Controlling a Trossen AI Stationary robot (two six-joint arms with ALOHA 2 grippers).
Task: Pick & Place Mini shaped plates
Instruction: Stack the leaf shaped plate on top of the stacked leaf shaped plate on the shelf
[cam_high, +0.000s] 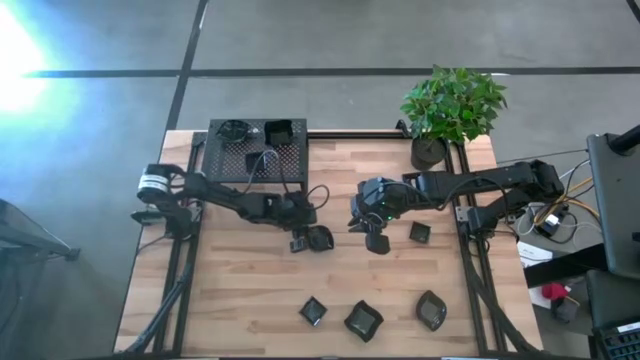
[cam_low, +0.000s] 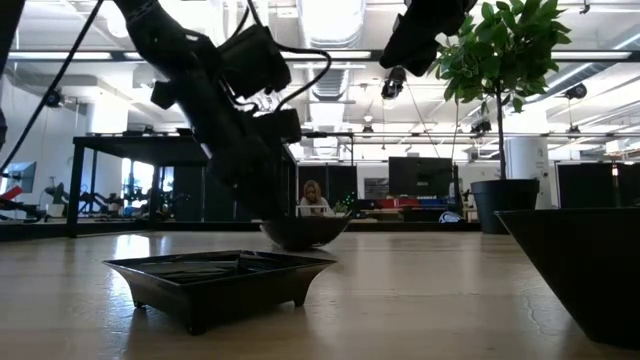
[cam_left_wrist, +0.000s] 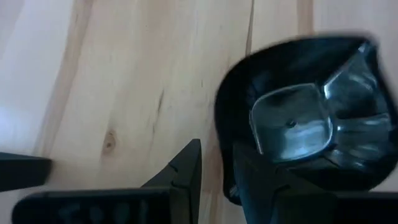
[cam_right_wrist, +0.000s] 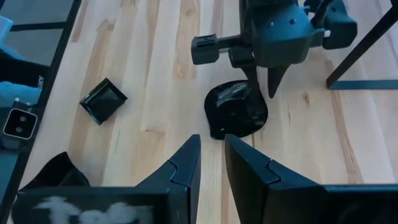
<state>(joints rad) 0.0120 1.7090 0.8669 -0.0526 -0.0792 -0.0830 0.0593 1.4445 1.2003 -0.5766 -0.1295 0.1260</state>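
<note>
My left gripper (cam_high: 307, 240) is low over the table's middle, partly open around the rim of a rounded glossy black mini plate (cam_high: 321, 238). The plate also shows in the left wrist view (cam_left_wrist: 298, 68) and the right wrist view (cam_right_wrist: 233, 112). My right gripper (cam_high: 376, 243) hovers just right of it, partly open and touching nothing. A small square plate (cam_high: 420, 232) lies on the table beside the right gripper. Three more plates (cam_high: 313, 310) (cam_high: 363, 320) (cam_high: 431, 310) lie along the near edge. Three plates (cam_high: 233, 130) (cam_high: 278, 130) sit on the black perforated stand (cam_high: 257, 160). My left gripper straddles the rounded plate's rim (cam_left_wrist: 224, 134) on the side toward the table's left. One finger (cam_left_wrist: 261, 180) is inside the dish and the other finger (cam_left_wrist: 186, 168) outside. The fingers come from above, pointing down. The plate sits level at table height; whether its base is clear I cannot tell.
The potted plant (cam_high: 450, 110) stands at the far right corner and the stand at the far left. Bare wood lies between the middle and the near row of plates. In the low view a square plate (cam_low: 220, 275) stands close in front and another dish (cam_low: 590, 270) fills the right edge.
</note>
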